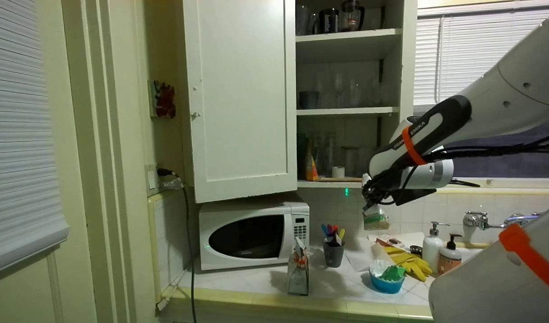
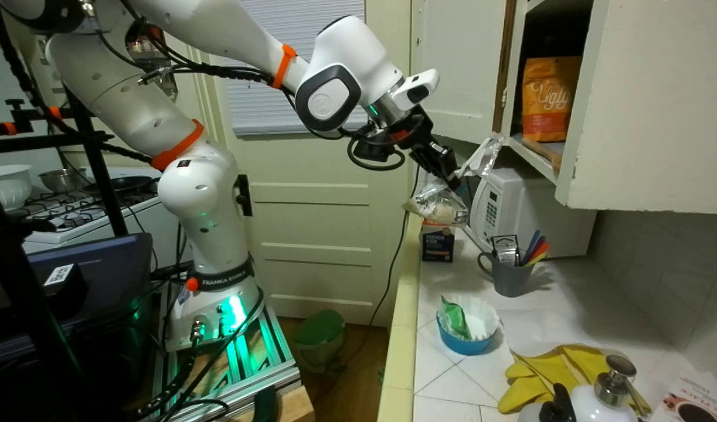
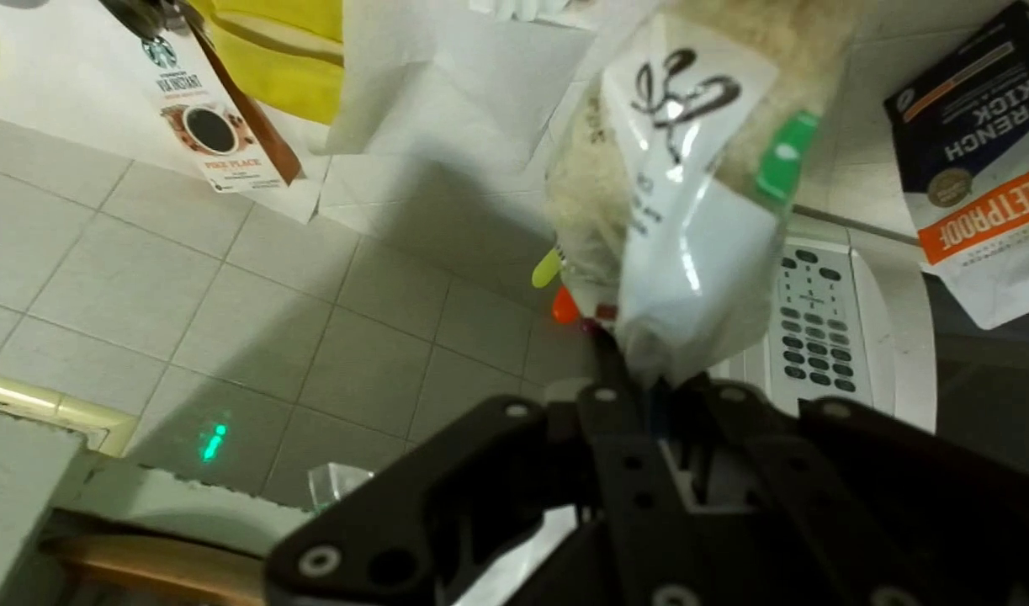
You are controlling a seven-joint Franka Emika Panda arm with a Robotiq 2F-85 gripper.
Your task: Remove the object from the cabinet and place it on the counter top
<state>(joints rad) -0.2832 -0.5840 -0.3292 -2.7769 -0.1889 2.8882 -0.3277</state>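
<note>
Yellow gloves (image 2: 554, 375) are lying nearest me on the table (image 2: 452, 392), well apart from the microwave (image 2: 546, 211), off past its keypad end. Blue bowl (image 2: 464, 346) is sitting nearer the microwave, grey mug (image 2: 509, 276) nearer again, just beside that end. Fingers (image 2: 443, 161) are clenching the gathered neck of a clear plastic bag (image 2: 437, 205), task object presumably; nothing released. Bag is hanging in the air off the microwave's front keypad corner, not touching the table. Key relation: its filled part is lying below the fingers, between them and the table, long axis slanting, loose tail sticking up past them. Lone arm (image 2: 352, 58) is doing the holding, so the coming move is probably calling for a descent, no reach. Bowl is looking close underneath, so shifting sideways first may be needed; exact drop spot, cannot tell. Farther back, French Kick pouch (image 2: 437, 246) is standing just in front of the microwave. Cabinet (image 1: 247, 98) is standing open above the microwave, bag already out.
</note>
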